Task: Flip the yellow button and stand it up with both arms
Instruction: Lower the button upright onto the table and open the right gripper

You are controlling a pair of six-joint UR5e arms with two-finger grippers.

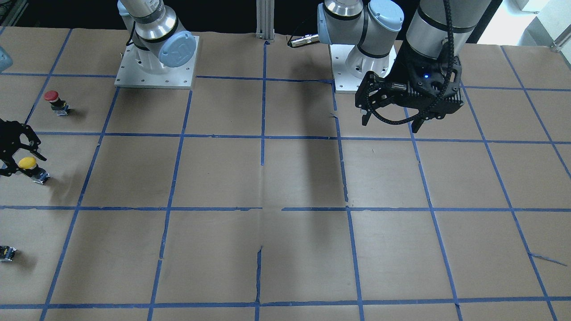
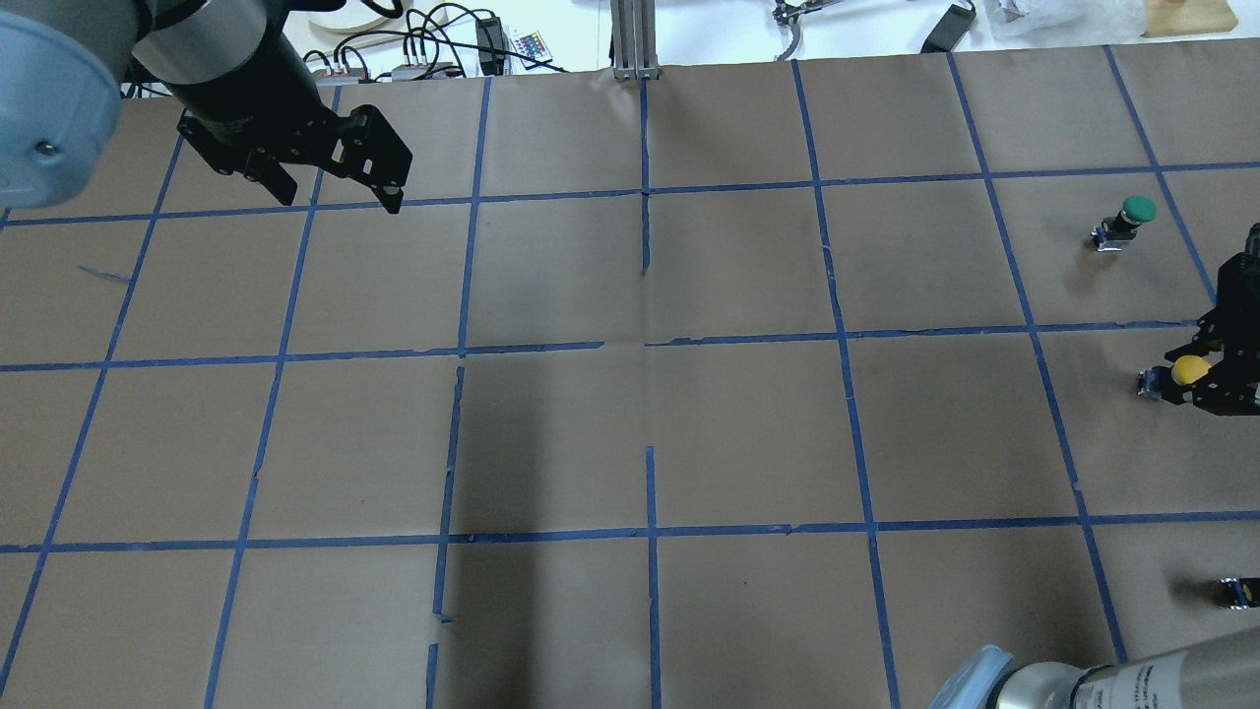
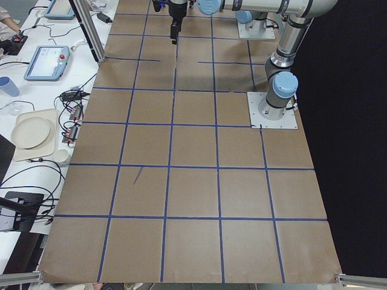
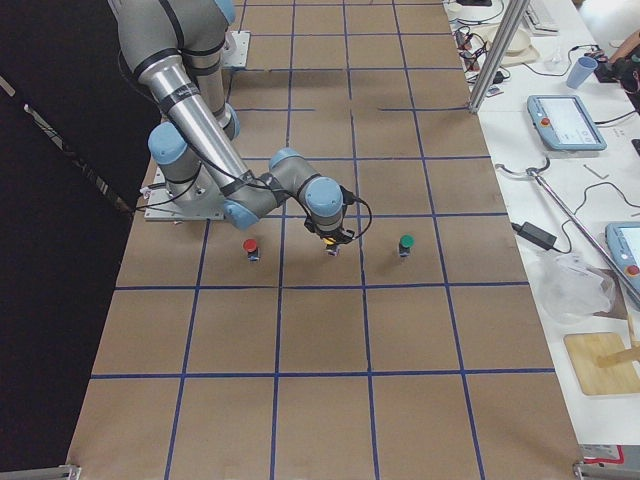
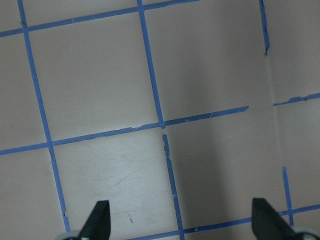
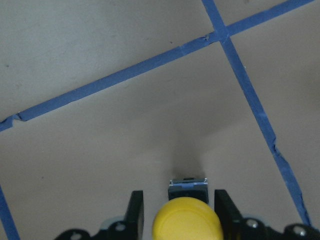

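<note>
The yellow button (image 1: 27, 163) stands on the paper at the table's end on my right side, cap up, on its black-and-metal body. My right gripper (image 1: 18, 156) is around it. In the right wrist view its fingers (image 6: 135, 210) stand apart on both sides of the yellow cap (image 6: 187, 221), not shut on it. The button also shows in the overhead view (image 2: 1189, 370) and in the exterior right view (image 4: 330, 247). My left gripper (image 2: 340, 197) hangs open and empty above the far left of the table, and its wrist view (image 5: 181, 210) shows only bare paper.
A red-capped button (image 1: 52, 96) stands on one side of the yellow one and a green-capped button (image 2: 1134, 211) on the other. Brown paper with a blue tape grid (image 2: 645, 345) covers the table.
</note>
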